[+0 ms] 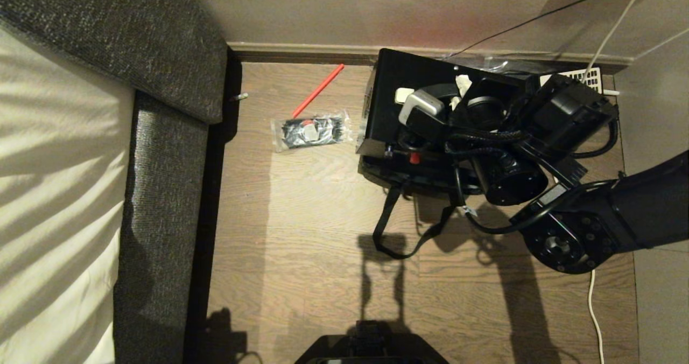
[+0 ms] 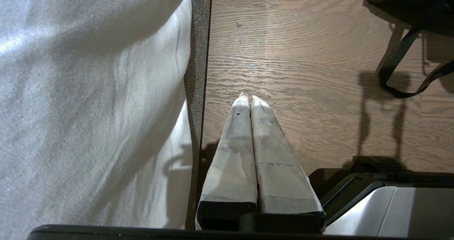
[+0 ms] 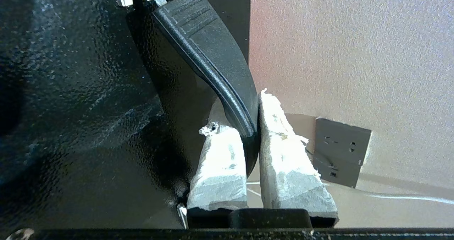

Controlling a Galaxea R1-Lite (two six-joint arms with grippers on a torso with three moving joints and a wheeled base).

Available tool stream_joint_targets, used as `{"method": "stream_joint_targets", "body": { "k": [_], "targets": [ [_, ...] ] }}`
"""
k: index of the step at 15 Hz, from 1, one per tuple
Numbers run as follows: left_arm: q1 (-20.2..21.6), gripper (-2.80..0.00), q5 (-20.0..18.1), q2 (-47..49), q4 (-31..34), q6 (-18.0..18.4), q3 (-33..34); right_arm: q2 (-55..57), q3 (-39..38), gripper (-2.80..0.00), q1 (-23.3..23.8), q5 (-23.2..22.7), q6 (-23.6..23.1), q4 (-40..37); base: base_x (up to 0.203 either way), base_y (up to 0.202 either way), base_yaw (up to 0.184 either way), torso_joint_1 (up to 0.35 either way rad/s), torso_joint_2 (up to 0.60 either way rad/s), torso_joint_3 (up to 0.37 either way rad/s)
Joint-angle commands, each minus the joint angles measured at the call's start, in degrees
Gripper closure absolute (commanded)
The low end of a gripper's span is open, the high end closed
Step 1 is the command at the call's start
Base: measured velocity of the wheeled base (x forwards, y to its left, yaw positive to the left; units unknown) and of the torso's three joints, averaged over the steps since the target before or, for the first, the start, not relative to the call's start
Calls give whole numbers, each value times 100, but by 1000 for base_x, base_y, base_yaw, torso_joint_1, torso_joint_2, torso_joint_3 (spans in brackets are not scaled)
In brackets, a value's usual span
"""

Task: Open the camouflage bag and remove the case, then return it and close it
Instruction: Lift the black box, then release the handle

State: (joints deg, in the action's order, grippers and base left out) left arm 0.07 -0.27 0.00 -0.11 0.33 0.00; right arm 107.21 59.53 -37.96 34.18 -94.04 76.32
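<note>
At far left a bed [image 1: 59, 191] edges the wood floor [image 1: 301, 191]; my left claw [image 2: 247, 99] hangs there closed and empty. Mid-floor lie a packet [image 1: 311, 132] and red stick [image 1: 317, 90]. Right, by the wall [image 1: 334, 8], the case [image 1: 401, 97] stands tilted over the bag [image 1: 414, 178], long axis along the wall. My right claw [image 3: 253, 126] pinches its handle [image 3: 212, 55], directly above the bag.

Glossy speckled case [image 1: 398, 84], wood-grain floor [image 1: 312, 202], coarse woven sofa cloth [image 1: 134, 41].
</note>
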Motion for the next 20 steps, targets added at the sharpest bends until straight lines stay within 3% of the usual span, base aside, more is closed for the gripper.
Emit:
{"method": "stream_joint_targets", "body": {
  "k": [1,13,20],
  "targets": [
    [1,0,0,0,-7,2,9,-191,-49,0,-18,90,-42,-109,0,0,0,0,0,0],
    [1,0,0,0,-7,2,18,-1053,55,0,-89,254,-215,-1043,0,0,0,0,0,0],
    [1,0,0,0,2,2,9,-1502,-94,0,178,248,-807,-1218,0,0,0,0,0,0]
  ]
}}
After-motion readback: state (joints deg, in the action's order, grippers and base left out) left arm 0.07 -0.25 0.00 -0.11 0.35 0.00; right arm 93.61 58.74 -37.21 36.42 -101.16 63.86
